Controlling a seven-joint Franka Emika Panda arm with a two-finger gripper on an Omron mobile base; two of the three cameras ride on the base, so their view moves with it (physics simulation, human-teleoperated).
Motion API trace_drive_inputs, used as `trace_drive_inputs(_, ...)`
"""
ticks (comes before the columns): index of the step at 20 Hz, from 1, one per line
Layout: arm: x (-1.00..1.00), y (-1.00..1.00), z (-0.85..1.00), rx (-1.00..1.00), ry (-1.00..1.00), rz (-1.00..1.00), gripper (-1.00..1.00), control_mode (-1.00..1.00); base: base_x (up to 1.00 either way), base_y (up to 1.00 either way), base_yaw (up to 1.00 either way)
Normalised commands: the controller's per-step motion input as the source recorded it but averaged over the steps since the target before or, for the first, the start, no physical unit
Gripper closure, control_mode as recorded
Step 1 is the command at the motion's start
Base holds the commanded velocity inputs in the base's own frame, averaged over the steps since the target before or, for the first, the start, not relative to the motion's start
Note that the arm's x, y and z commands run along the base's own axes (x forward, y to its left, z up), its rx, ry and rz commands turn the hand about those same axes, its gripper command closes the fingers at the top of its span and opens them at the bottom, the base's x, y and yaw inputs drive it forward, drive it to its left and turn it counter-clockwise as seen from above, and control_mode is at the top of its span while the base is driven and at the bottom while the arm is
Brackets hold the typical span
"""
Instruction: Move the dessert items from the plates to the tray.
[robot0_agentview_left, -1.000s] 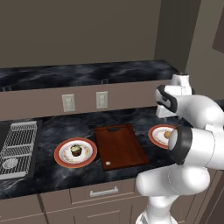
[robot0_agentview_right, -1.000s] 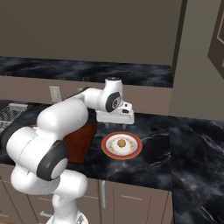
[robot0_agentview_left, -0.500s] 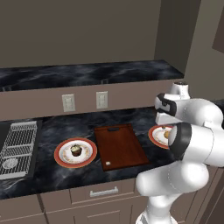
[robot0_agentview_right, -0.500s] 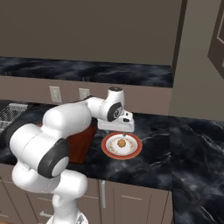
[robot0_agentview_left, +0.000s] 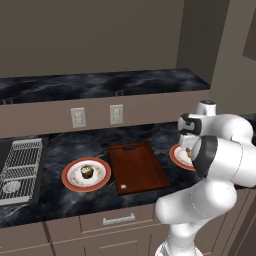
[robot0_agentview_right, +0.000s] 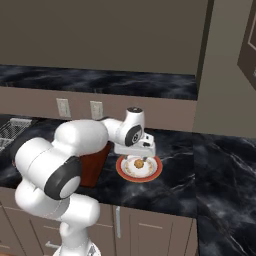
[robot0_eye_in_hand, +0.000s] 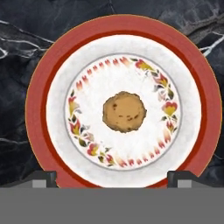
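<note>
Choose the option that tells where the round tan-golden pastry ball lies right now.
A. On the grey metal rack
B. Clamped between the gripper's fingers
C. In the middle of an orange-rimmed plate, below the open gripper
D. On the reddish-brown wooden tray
C: the round tan-golden pastry ball sits at the centre of the orange-rimmed plate, and the gripper is open above it, its fingertips wide apart and touching nothing.

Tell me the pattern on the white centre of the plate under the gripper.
A ring of red, yellow and green floral motifs circles the plate, clearest in the hand view.
</note>
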Motion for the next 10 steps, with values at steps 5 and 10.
trace_drive_inputs(5, 0.15, -0.16, -0.04, 0.0, 0.0, 0.0, -1.0, -1.0, 0.0, 0.0, 0.0)
trace_drive_inputs(10, 0.13, -0.08, -0.02, 0.0, 0.0, 0.0, -1.0, -1.0, 0.0, 0.0, 0.0)
